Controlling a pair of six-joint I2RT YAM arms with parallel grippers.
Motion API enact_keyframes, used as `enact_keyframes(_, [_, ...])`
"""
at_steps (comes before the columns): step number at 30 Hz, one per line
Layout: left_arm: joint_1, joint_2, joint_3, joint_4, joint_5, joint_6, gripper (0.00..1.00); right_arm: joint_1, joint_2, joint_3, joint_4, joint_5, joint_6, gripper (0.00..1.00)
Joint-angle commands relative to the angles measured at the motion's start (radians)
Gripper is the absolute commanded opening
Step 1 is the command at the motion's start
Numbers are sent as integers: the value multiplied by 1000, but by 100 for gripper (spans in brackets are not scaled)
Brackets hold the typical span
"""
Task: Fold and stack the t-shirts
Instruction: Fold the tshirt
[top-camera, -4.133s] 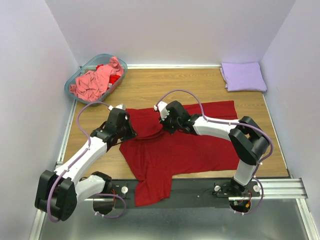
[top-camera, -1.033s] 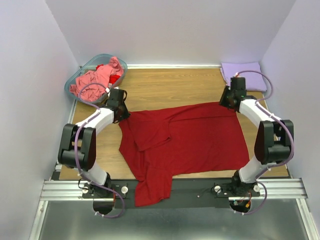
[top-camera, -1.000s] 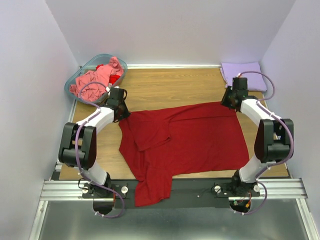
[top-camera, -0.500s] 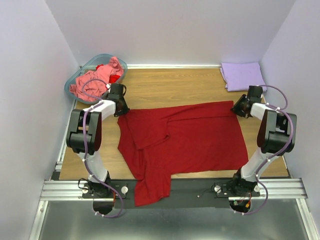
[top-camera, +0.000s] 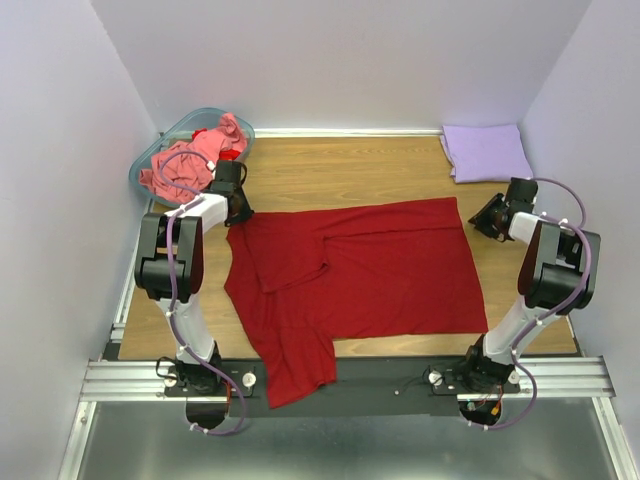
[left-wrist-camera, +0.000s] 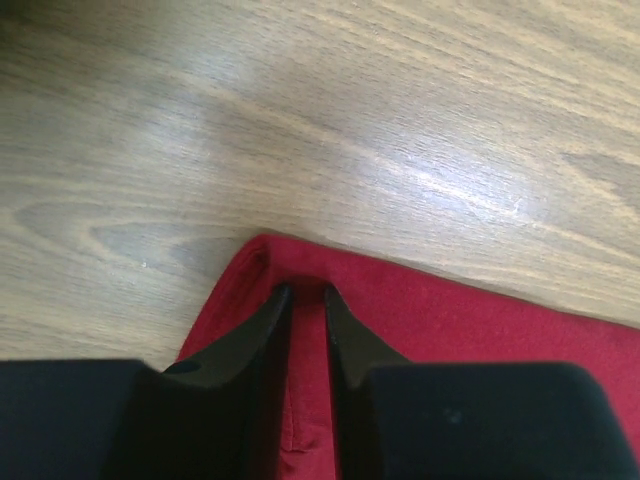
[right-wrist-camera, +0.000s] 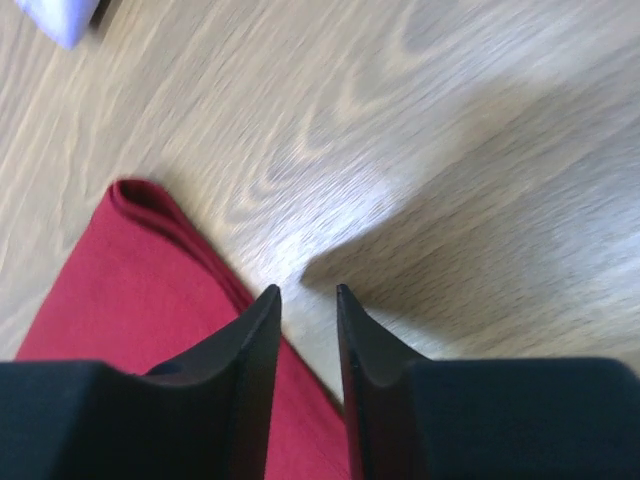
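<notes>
Left gripper (left-wrist-camera: 305, 292): at the far left corner of the dark red t-shirt (top-camera: 370, 270), its jaws a narrow slit with red cloth showing between the tips; I cannot tell whether it is pinching or merely resting on the cloth.
Right gripper (right-wrist-camera: 307, 290): just beside the shirt's far right corner, jaws slightly parted, bare wood between the tips, nothing held.
Dark red t-shirt: spread flat mid-table (top-camera: 340, 170), long axis running left to right, one sleeve hanging over the near edge.
Key relation: the shirt lies between the two tools, each at its own far corner; a fold towards the near edge would probably need both corners gripped, and the right one looks free.
Lavender t-shirt (top-camera: 487, 152): folded, at the far right corner.
Salmon-pink t-shirt (top-camera: 190, 165): heaped in the teal basket (top-camera: 168, 133), far left corner, nearer the left arm.
Writing or brands: none readable.
</notes>
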Motion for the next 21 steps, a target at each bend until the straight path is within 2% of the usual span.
enact_keyframes(1, [-7, -11, -7, -5, -31, 45, 31, -5, -46, -10, -43, -123, -53, 38])
enact_keyframes(6, [-19, -15, 6, -7, -16, 44, 34, -3, -88, -31, -42, -266, -17, 38])
enact_keyframes(21, [-19, -32, 10, -16, -37, 49, 34, -2, -42, -69, -2, -270, 97, 38])
